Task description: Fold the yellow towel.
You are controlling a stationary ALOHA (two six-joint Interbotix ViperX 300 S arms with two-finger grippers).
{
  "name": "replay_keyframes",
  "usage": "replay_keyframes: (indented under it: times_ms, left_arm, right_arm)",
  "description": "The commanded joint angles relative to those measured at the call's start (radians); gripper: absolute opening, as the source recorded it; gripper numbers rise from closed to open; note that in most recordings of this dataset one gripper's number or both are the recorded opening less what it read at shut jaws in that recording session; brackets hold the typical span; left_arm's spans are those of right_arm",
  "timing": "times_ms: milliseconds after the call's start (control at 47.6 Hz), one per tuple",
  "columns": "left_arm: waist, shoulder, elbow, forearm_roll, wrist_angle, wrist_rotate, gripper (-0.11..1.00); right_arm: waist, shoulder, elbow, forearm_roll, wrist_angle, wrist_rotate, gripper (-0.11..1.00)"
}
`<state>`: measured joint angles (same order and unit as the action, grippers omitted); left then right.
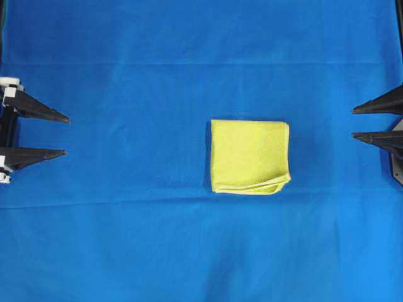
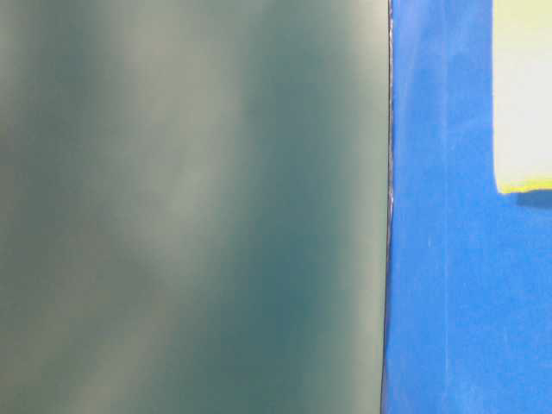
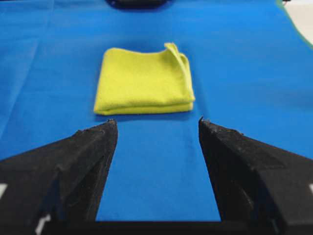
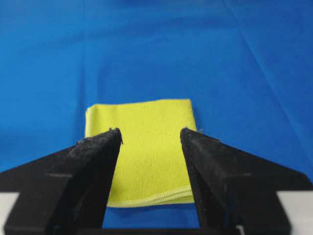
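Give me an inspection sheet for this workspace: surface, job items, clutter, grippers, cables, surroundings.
Surface: blue cloth covers the table, faint crease lines.
Job's things: yellow towel lies folded into a small square, right of centre; one corner layer peels slightly.
Clutter: nothing seen.
Grippers: left gripper open, empty, at the left edge; right gripper open, empty, at the right edge. Neither touches the towel.
Cables: nothing seen.
Surroundings: table-level view mostly blocked by a blurred grey-green surface.

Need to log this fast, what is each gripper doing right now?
Left gripper: open, holding nothing.
Right gripper: open, holding nothing; the yellow towel lies untouched.
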<state>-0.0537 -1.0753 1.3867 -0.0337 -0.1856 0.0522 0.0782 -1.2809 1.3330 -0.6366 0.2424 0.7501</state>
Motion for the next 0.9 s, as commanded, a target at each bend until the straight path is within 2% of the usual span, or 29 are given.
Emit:
replay_keyframes:
  times_ms: [0, 883]
  left_arm:
    - [0.006, 0.003, -0.011, -0.003, -0.005, -0.002, 0.64]
    - [0.006, -0.015, -0.014, 0.0, 0.017, -0.002, 0.64]
  right_arm:
    - [-0.002, 0.015, -0.012, 0.0, -0.006, 0.002, 0.57]
    - [-0.002, 0.015, -0.011, 0.0, -0.011, 0.0, 0.57]
